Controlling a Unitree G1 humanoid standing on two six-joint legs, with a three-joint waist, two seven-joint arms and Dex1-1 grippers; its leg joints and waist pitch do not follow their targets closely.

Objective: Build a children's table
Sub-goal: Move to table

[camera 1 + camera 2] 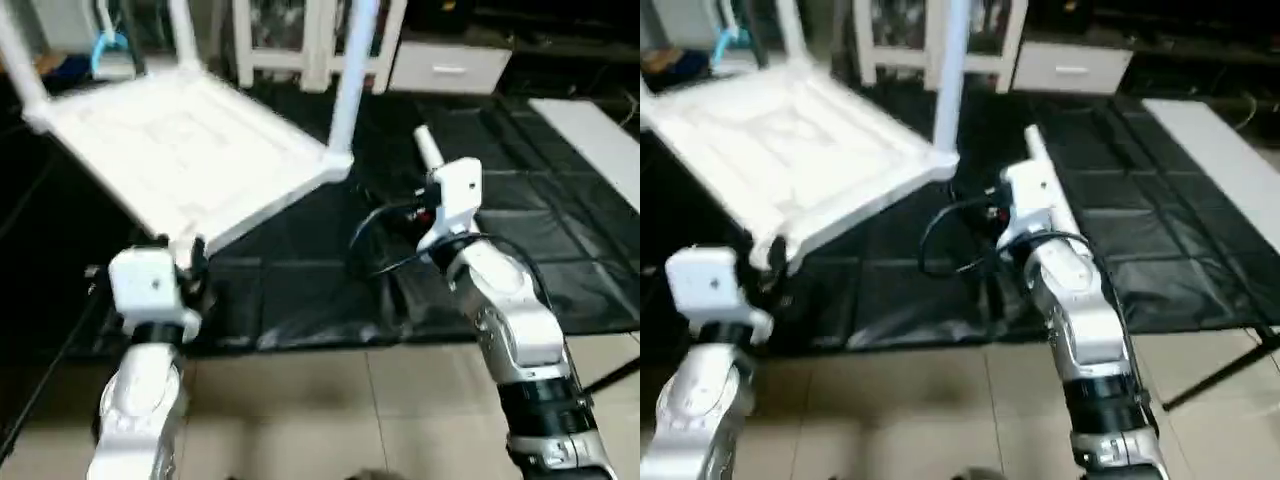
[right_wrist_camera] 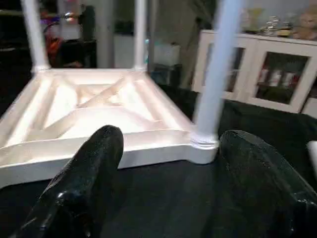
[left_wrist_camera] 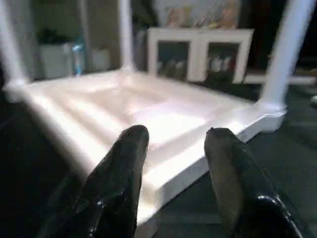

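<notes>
On the black mat (image 1: 560,250), the upturned tabletop (image 1: 190,150) carries three legs (image 1: 352,75); both jaws hang released, grasping nothing.

White tabletop (image 1: 190,150) with X-ribbed underside, 3 white legs (image 1: 352,70), black mat (image 1: 330,280), beige tiled floor (image 1: 330,410)

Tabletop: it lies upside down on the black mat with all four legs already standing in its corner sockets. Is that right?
Not quite. The tabletop lies upside down on the black mat, but three legs stand; the fourth leg lies on the mat, as the left eye view shows.
</notes>
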